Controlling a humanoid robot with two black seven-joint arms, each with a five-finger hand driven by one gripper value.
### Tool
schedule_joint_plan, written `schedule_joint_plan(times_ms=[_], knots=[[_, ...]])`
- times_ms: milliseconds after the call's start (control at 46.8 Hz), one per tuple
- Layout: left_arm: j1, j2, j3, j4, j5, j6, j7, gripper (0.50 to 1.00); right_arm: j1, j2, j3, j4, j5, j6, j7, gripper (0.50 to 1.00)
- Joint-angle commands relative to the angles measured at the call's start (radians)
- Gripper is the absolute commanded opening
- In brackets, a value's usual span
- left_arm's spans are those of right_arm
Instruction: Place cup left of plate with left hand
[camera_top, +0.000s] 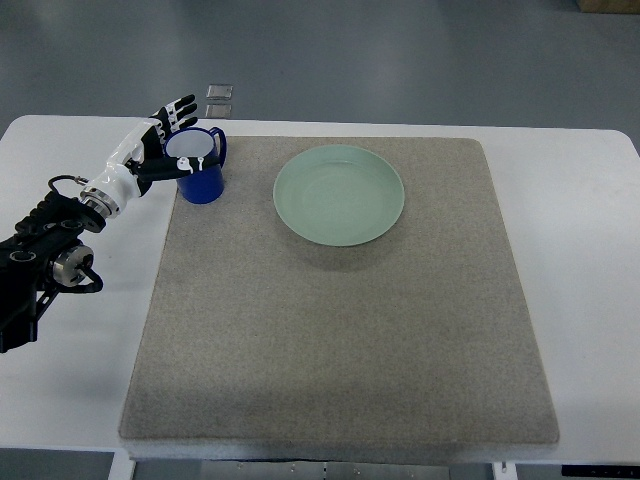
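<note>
- Top view: a white table (590, 200) fills most of the frame, and a big grey mat (340, 330) lies on it.
- The grey floor (400, 50) shows along the top of the frame, with two small pale squares (219, 100) on it just past the table edge.
- A round, light green plate (339, 194) sits on the mat, in the upper middle of the frame. It looks shallow, with a low rim.
- A blue cup (202, 166) with a white inside stands upright in the upper left of the frame, at the mat's upper left corner.
- The cup is left of the plate, with a strip of bare mat between them. They do not touch.
- The cup's handle points to the upper right.
- The left hand (165, 145) comes in from the left edge of the frame. Its arm is black near the edge and white near the wrist.
- The hand is right beside the cup, on the cup's left side.
- Its black fingers (180, 110) are spread out and point to the upper right, past the cup's rim. They are not wrapped around the cup.
- One white fingertip part lies over the cup's rim. I cannot tell if it is pressing on the cup or only in front of it.
- The hand looks loose and let go, not squeezing anything.
</note>
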Motion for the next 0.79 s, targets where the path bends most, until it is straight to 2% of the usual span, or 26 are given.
schedule_joint_plan(times_ms=[0, 428, 620, 770], knots=[[0.002, 0.007, -0.041, 0.000, -0.015, -0.003, 0.000, 0.999, 0.000, 0.000, 0.000, 0.001, 0.000, 0.000, 0.000, 0.932], [-0.054, 0.048, -0.146, -0.044, -0.052, -0.003, 0.003, 0.996, 0.000, 0.000, 0.000, -0.001, 0.000, 0.000, 0.000, 0.932], [-0.115, 0.033, -0.146, -0.075, -0.073, 0.006, 0.031, 0.996, 0.000, 0.000, 0.000, -0.001, 0.000, 0.000, 0.000, 0.932], [-0.127, 0.030, -0.146, -0.146, -0.142, 0.020, 0.103, 0.996, 0.000, 0.000, 0.000, 0.001, 0.000, 0.000, 0.000, 0.932]])
